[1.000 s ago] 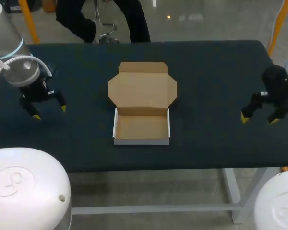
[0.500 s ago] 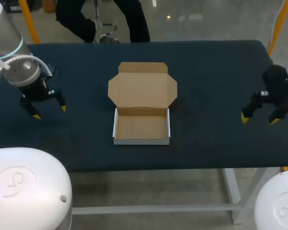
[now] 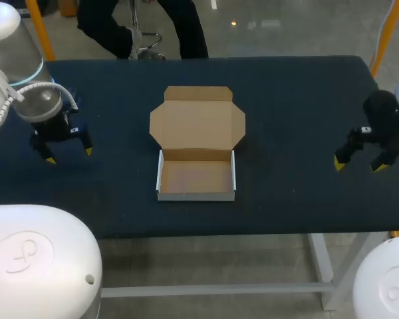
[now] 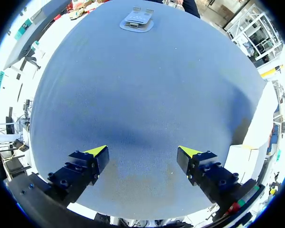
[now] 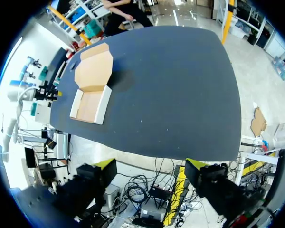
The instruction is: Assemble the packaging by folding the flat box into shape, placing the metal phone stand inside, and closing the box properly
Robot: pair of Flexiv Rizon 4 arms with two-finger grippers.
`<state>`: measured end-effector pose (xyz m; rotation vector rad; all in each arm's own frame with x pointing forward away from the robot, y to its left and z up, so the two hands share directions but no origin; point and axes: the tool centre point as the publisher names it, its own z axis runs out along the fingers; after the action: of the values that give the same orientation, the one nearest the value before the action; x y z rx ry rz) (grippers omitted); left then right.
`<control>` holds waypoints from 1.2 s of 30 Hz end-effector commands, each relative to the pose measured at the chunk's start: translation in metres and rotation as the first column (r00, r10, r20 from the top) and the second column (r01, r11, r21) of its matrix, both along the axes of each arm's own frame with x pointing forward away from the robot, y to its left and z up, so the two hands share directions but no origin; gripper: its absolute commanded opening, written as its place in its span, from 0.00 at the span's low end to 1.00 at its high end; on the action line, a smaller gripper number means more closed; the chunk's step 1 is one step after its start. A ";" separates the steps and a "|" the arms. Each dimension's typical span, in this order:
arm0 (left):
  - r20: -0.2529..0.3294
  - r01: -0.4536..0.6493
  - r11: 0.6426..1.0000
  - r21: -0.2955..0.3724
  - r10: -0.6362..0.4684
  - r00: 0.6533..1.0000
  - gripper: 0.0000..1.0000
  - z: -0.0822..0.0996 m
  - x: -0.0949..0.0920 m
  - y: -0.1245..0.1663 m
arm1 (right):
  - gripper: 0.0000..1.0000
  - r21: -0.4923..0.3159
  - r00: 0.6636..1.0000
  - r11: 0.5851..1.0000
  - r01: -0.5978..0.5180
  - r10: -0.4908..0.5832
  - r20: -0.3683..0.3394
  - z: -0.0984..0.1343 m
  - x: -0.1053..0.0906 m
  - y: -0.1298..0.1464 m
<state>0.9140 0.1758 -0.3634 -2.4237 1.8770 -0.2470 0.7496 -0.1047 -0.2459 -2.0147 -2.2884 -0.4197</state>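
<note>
So the box [image 3: 197, 143] sits mid tabletop [image 3: 299, 100], tray folded up, lid lying open toward 12 o'clock, presumably so the phone stand [image 4: 137, 20] can drop in. The left end effector [image 3: 68, 155] hangs at its 9 o'clock and the right end effector [image 3: 358, 166] at 3, both spread, empty and well clear.

Box [image 3: 197, 143] central on table [image 3: 299, 100]
</note>
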 end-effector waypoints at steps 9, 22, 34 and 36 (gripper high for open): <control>-0.018 0.043 0.998 0.040 -0.042 0.999 1.00 -0.013 0.030 0.013 | 1.00 -0.002 1.000 1.000 -0.001 0.001 -0.005 0.003 -0.001 0.000; -0.031 0.052 0.998 0.021 -0.052 0.998 1.00 -0.020 0.061 0.037 | 1.00 -0.002 1.000 1.000 -0.001 0.001 -0.005 0.003 -0.001 0.000; -0.048 0.098 0.995 0.033 -0.097 0.994 1.00 -0.026 0.084 0.057 | 1.00 -0.002 1.000 1.000 -0.001 0.001 -0.005 0.003 -0.001 0.000; -0.053 0.113 0.993 0.029 -0.112 0.992 1.00 -0.026 0.088 0.060 | 1.00 -0.002 1.000 1.000 -0.001 0.001 -0.005 0.003 -0.001 0.000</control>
<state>0.9922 0.2328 -0.3867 -2.3185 2.0023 -0.1837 0.7495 -0.1041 -0.2455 -2.0158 -2.2879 -0.4172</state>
